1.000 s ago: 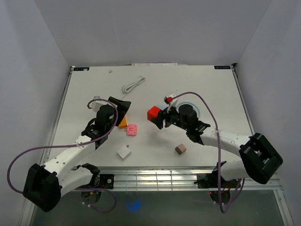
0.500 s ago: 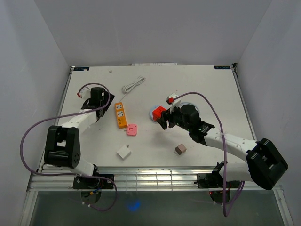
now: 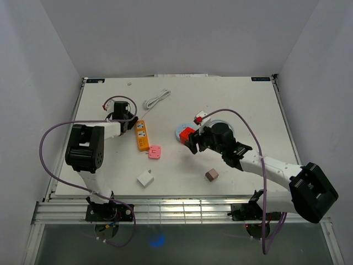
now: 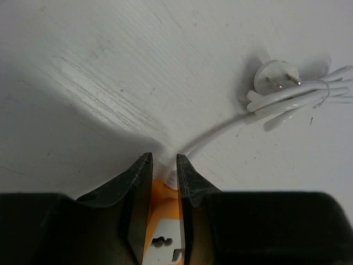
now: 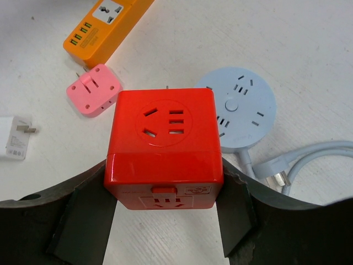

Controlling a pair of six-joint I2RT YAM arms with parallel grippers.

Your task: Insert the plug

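A red cube plug adapter (image 5: 162,138) hangs well above the table with my right gripper (image 5: 164,179) shut on its two sides. It hovers over the near-right part of the pale blue round socket (image 5: 240,107). One thin prong shows at the cube's far edge. From above, the red cube (image 3: 188,134) covers part of the round socket (image 3: 180,130). My left gripper (image 4: 164,165) is shut on the cord end of the orange power strip (image 4: 160,196). That strip (image 3: 142,135) lies left of centre, and its white cord (image 4: 220,130) leads to a coiled bundle with a two-pin plug (image 4: 276,80).
A pink adapter (image 3: 155,152), a white adapter (image 3: 145,178) and a small brown cube (image 3: 212,175) lie on the near half of the table. The round socket's grey-blue cable and plug (image 5: 298,165) lie right of the red cube. White walls enclose the table.
My left arm swung to the back left and folded, and its gripper closed on the orange strip's cord end. The right gripper carried the red cube slightly right, towards the round socket.
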